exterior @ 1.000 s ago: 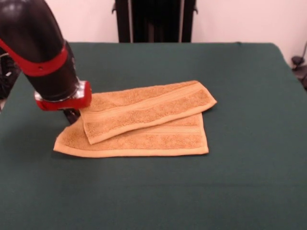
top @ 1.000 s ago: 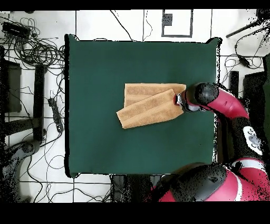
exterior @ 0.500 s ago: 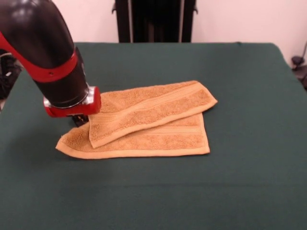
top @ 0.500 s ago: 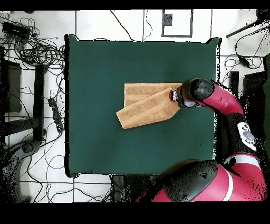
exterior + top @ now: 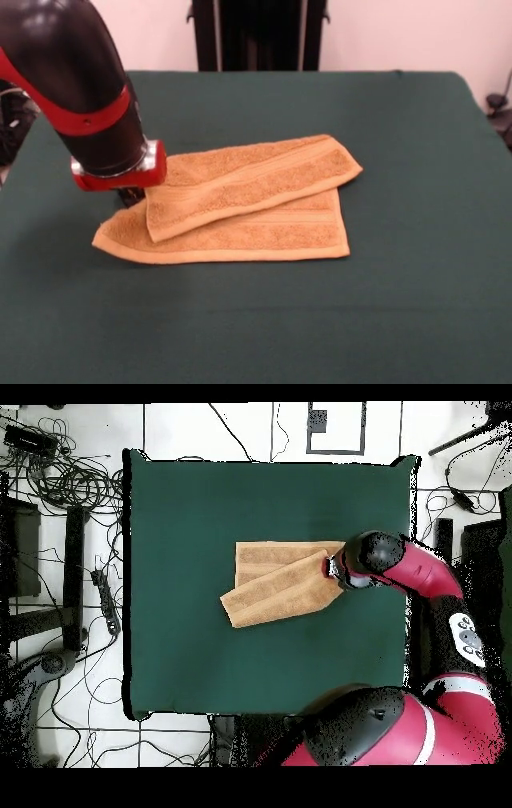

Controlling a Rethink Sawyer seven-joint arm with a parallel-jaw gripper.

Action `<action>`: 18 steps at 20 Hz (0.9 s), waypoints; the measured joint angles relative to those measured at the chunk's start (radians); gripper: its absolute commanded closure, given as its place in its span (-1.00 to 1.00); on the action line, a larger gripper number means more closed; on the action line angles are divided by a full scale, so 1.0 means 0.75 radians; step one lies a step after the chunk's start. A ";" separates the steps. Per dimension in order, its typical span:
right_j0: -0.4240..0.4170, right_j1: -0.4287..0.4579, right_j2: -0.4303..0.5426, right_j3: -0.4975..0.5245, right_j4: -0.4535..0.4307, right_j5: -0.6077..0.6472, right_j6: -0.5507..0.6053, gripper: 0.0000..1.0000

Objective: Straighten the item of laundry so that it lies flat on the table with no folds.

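Item under task: orange-tan terry towel, lying on the bench covered in dark green cloth.
Towel position, front view: left of centre on the bench, well clear of every edge.
Towel position, overhead view: towel sits right of the bench centre, nearer the right edge than the left.
Towel condition: folded, not flat. An upper layer lies slantwise across a lower layer, rising from lower left to upper right in the front view.
Lower layer: its long front edge runs roughly straight along the bench; its left end tapers to a point.
Upper layer: its right end overhangs the lower layer slightly and rests on the cloth; its lower left corner lies on the lower layer.
Woven bands: one stripe visible along the upper layer, another on the exposed strip of the lower layer.
Arm: black link with a red ring, entering from the upper left in the front view and from the right in the overhead view.
Tool: set at the towel's left end in the front view, largely hidden below the red wrist collar; only a dark part shows, down at the towel.
Tool, overhead view: tool at the towel's right end.
Tool state: cannot tell whether it stands apart, together, or clamped on cloth.
Surroundings: cables on the tiled floor beside the bench in the overhead view.
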 measured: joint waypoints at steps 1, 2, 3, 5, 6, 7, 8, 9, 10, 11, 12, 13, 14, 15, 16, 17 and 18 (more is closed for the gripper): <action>0.002 -0.005 -0.004 0.000 -0.006 0.015 0.000 1.00; 0.005 -0.024 -0.016 0.000 -0.027 0.064 0.000 1.00; 0.005 -0.036 -0.021 0.000 -0.040 0.092 0.000 1.00; 0.005 -0.061 -0.032 0.000 -0.065 0.147 0.000 1.00; 0.004 -0.082 -0.041 0.000 -0.084 0.188 0.000 1.00; 0.001 -0.114 -0.051 0.000 -0.110 0.245 0.000 1.00; -0.001 -0.123 -0.052 0.000 -0.117 0.261 0.000 1.00; -0.007 -0.152 -0.055 -0.001 -0.136 0.308 0.000 1.00; -0.012 -0.171 -0.056 -0.002 -0.151 0.338 0.000 1.00; -0.022 -0.204 -0.056 -0.005 -0.173 0.386 0.000 1.00; -0.028 -0.218 -0.056 -0.007 -0.181 0.406 0.000 1.00; -0.039 -0.244 -0.056 -0.012 -0.198 0.442 -0.001 1.00; -0.046 -0.260 -0.056 -0.016 -0.211 0.467 -0.002 1.00; -0.062 -0.292 -0.056 -0.027 -0.233 0.514 -0.005 1.00; -0.071 -0.308 -0.056 -0.035 -0.242 0.542 -0.008 1.00; -0.081 -0.323 -0.056 -0.044 -0.252 0.570 -0.010 1.00; -0.096 -0.345 -0.056 -0.060 -0.264 0.614 -0.013 1.00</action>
